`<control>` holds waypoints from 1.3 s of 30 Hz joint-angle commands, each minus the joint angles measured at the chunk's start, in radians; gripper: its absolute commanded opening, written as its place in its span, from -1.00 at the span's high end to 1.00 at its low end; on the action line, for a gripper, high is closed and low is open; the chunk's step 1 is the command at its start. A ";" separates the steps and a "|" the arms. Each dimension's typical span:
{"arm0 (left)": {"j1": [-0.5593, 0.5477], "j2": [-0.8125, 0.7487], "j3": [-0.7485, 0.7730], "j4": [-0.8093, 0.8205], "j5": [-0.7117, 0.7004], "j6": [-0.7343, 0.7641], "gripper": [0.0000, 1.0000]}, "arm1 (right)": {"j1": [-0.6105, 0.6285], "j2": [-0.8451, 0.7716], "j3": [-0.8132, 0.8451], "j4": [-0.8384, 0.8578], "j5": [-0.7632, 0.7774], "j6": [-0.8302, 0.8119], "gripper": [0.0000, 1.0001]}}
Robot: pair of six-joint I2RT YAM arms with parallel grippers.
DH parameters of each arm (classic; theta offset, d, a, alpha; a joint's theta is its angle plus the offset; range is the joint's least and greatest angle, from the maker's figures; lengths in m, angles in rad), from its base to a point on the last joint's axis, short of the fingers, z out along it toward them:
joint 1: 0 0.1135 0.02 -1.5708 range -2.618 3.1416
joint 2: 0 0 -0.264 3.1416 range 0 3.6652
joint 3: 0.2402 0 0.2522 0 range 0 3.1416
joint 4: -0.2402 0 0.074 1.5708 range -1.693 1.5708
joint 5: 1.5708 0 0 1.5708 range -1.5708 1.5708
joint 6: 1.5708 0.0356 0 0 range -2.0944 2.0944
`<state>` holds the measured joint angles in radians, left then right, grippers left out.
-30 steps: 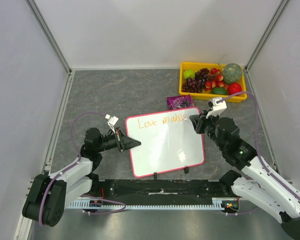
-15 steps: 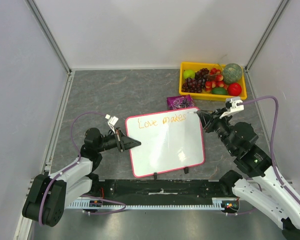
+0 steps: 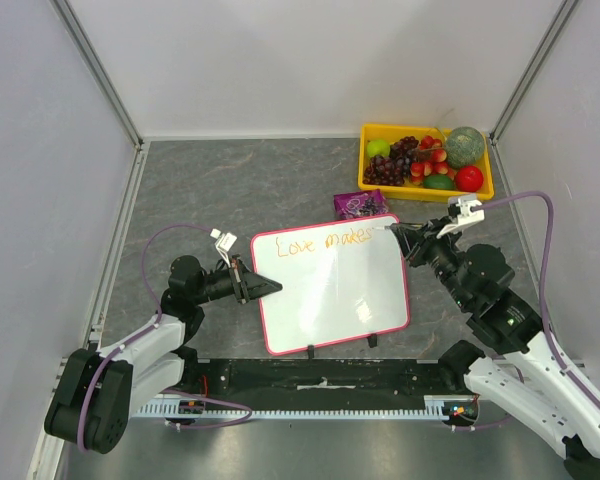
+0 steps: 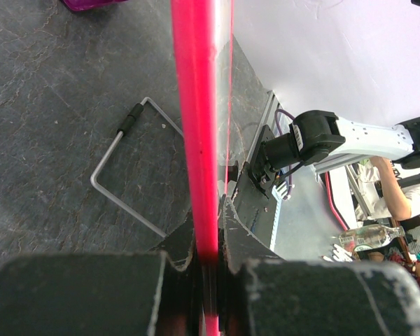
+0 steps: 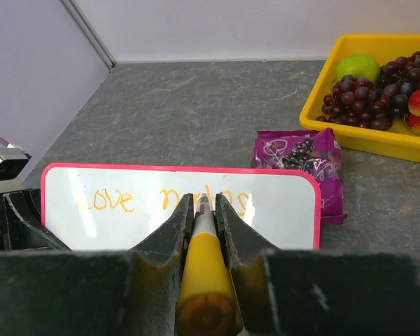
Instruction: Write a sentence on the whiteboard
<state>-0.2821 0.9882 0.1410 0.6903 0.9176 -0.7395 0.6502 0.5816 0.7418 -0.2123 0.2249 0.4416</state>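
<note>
The whiteboard (image 3: 330,290) with its pink-red frame stands tilted in the middle of the table. Orange text (image 3: 325,242) reading "Love makes" runs along its top; it also shows in the right wrist view (image 5: 105,199). My left gripper (image 3: 265,287) is shut on the board's left edge, seen as a pink strip (image 4: 199,140) between the jaws. My right gripper (image 3: 405,240) is shut on a yellow marker (image 5: 204,280), lifted just off the board's upper right corner (image 5: 304,203).
A yellow tray (image 3: 425,190) of fruit sits at the back right. A purple snack packet (image 3: 360,205) lies just behind the board, also in the right wrist view (image 5: 301,157). The board's wire foot (image 4: 126,175) rests on the grey table.
My right gripper has pulled back to the right with the marker, away from the end of "makes". The left gripper and the board have not moved.
</note>
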 commanded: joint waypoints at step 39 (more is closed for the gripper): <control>-0.003 0.020 0.000 -0.055 -0.065 0.186 0.96 | 0.178 0.221 0.057 0.169 -0.090 0.057 1.00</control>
<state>-0.2829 0.9905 0.1429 0.6899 0.9173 -0.7383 0.7918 0.7982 0.7395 -0.0990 0.0555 0.4900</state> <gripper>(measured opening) 0.091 0.204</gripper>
